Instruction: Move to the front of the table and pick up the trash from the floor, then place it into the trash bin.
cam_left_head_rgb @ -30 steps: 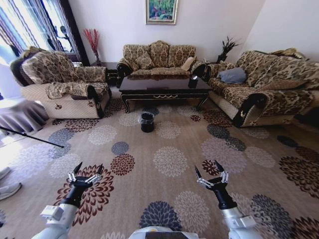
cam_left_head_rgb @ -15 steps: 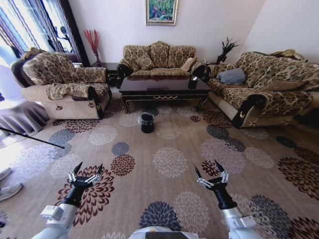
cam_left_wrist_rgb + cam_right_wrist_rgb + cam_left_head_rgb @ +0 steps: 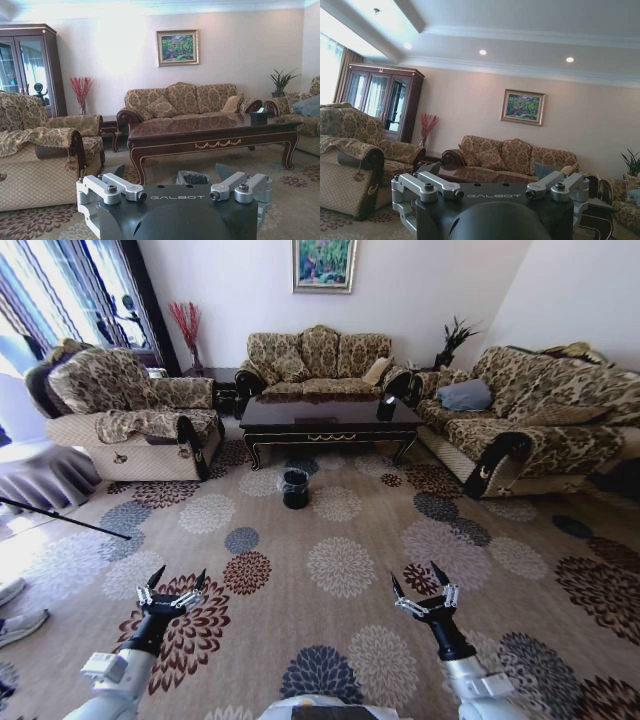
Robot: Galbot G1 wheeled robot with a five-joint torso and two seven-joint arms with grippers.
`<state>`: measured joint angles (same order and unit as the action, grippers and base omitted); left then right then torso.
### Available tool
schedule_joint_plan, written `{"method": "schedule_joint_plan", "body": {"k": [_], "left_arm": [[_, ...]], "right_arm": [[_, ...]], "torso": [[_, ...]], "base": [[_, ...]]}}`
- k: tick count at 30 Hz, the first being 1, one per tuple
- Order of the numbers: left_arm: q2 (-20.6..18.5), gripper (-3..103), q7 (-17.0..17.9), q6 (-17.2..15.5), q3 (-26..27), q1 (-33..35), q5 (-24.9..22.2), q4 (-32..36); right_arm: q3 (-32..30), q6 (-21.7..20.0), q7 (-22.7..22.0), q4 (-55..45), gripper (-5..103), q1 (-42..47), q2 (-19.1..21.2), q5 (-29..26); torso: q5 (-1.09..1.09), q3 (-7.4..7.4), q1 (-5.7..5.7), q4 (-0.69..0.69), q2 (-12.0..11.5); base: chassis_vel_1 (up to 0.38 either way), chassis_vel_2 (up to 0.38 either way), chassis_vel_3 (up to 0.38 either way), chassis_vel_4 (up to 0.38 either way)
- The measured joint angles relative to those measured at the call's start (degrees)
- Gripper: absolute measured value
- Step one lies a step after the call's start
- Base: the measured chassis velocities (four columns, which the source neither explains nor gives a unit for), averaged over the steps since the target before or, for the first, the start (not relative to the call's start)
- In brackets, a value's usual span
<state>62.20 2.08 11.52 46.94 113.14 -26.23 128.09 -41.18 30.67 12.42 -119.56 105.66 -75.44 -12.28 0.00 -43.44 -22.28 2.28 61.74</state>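
The dark wood table [image 3: 330,418] stands ahead in front of the back sofa, and it also appears in the left wrist view [image 3: 210,137]. The black trash bin [image 3: 294,486] with its clear liner sits on the patterned floor [image 3: 340,560] just before the table; its rim [image 3: 192,177] peeks above the left wrist. I cannot make out the trash on the carpet from here. My left gripper [image 3: 180,576] and right gripper [image 3: 414,574] are held low near me, both open and holding nothing, far from the bin.
An armchair [image 3: 125,410] stands left, a sofa [image 3: 318,355] behind the table, a long sofa [image 3: 530,410] right. A black tissue box [image 3: 387,405] sits on the table. A thin black rod [image 3: 60,515] crosses the floor at left. Open carpet lies between me and the bin.
The whole view has shifted slightly, so the camera has moved a little. Both arms hold the same pose, grippers still open.
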Motion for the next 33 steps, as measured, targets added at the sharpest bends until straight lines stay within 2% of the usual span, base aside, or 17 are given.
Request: {"method": "schedule_joint_plan", "body": {"k": [17,33], "left_arm": [[0.0,100,0.0,0.0,0.0,0.0,0.0,0.0],[0.0,100,0.0,0.0,0.0,0.0,0.0,0.0]], "right_arm": [[0.0,0.0,0.0,0.0,100,0.0,0.0,0.0],[0.0,0.0,0.0,0.0,100,0.0,0.0,0.0]], "torso": [[0.0,-2.23,-1.75,0.0,4.0],[0.0,-2.42,-1.87,0.0,4.3]], "base": [[0.0,0.0,0.0,0.0],[0.0,0.0,0.0,0.0]]}}
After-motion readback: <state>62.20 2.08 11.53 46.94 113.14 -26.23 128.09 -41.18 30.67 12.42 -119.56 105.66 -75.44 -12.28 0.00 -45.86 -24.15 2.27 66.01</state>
